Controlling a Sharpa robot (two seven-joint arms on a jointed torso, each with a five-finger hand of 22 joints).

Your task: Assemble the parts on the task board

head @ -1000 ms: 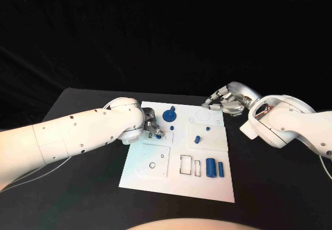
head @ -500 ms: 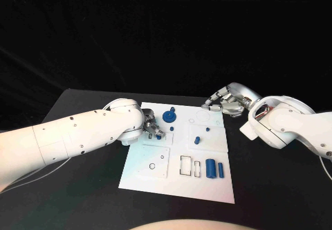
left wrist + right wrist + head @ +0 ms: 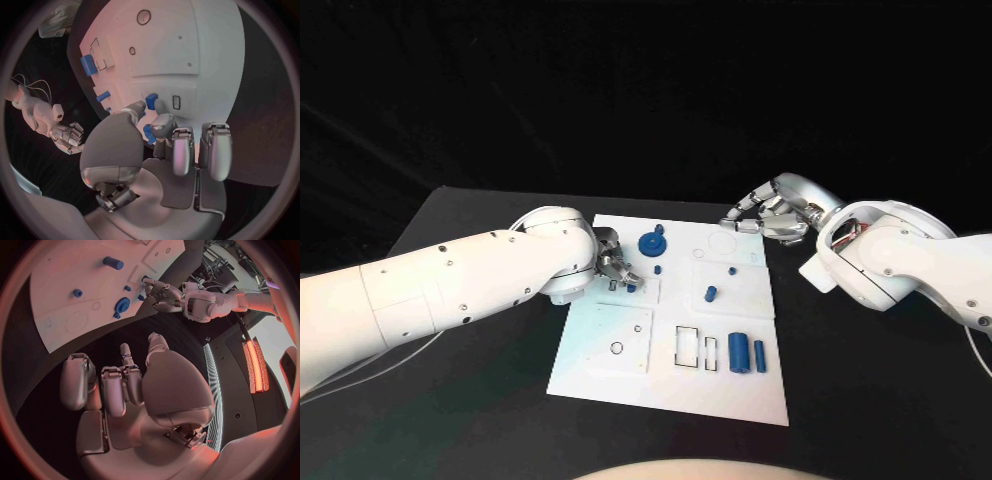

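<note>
My left hand (image 3: 617,268) is over the left part of the task board (image 3: 625,360), its fingers (image 3: 164,125) closed above a small blue part (image 3: 149,133). My right hand (image 3: 769,218) hovers over the counter (image 3: 473,215) at the board's far right corner, fingers curled in, holding nothing.

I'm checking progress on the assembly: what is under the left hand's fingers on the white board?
A small blue part stands on the white task board below the left hand's fingertips; another blue piece shows partly beneath them. Whether either is held is hidden.
</note>
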